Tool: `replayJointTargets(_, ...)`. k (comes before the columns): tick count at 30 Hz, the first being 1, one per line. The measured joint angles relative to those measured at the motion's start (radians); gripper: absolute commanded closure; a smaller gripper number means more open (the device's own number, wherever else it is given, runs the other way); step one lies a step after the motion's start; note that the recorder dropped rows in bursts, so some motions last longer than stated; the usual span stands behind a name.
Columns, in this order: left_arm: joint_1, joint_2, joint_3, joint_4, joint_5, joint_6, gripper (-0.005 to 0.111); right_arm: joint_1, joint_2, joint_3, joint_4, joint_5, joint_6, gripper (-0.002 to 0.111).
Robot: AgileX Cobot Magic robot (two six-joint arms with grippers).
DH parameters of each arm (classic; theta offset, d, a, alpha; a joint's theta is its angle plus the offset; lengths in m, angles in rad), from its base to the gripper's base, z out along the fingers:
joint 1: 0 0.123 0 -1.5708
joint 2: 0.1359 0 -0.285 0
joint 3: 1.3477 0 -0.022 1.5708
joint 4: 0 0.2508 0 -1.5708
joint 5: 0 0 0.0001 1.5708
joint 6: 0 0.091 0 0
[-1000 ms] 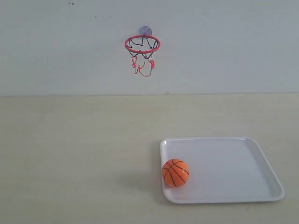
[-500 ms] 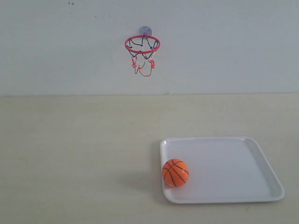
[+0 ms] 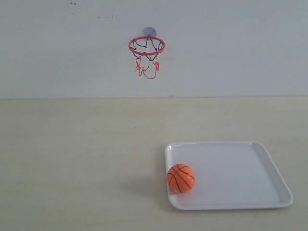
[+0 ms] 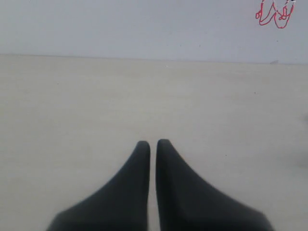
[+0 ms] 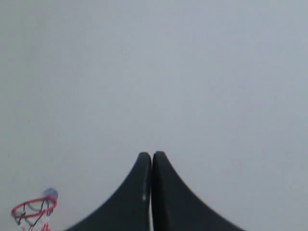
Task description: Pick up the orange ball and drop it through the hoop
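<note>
The orange ball [image 3: 181,178] rests in the near left corner of a white tray [image 3: 240,154] on the table. The hoop [image 3: 147,45], red ring with string net and bluish suction mount, hangs on the back wall; its net [image 4: 274,13] shows in the left wrist view and the hoop [image 5: 33,208] in the right wrist view. Neither arm appears in the exterior view. My left gripper [image 4: 152,143] is shut and empty above bare table. My right gripper [image 5: 151,155] is shut and empty, facing the wall.
The beige table [image 3: 77,159] runs back to a pale wall [image 3: 231,48]. The tray lies at the front right, near the table's front edge.
</note>
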Motion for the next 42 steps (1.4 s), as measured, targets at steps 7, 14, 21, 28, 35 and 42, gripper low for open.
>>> replayJointTargets(7, 0.0, 0.0, 0.0, 0.0, 0.0, 0.0, 0.103, 0.0, 0.044, -0.147, 0.028, 0.051, -0.124, 0.109)
replayJointTargets(14, 0.0, 0.0, 0.0, 0.0, 0.0, 0.0, 0.103, 0.0, 0.337, -0.426, 0.037, 0.553, -0.174, 0.109)
replayJointTargets(21, 0.0, 0.0, 0.0, 0.0, 0.0, 0.0, 0.103, 0.0, 0.697, -0.526, 0.046, 0.937, -0.176, 0.109)
replayJointTargets(28, 0.0, 0.0, 0.0, 0.0, 0.0, 0.0, 0.103, 0.0, 0.897, -0.526, 0.098, 0.862, -0.176, 0.109)
replayJointTargets(35, 0.0, 0.0, 0.0, 0.0, 0.0, 0.0, 0.103, 0.0, 1.063, -0.529, 0.41, 0.708, -0.162, 0.109)
replayJointTargets(42, 0.0, 0.0, 0.0, 0.0, 0.0, 0.0, 0.103, 0.201, 1.343, -0.809, 0.48, 0.997, -0.552, 0.109)
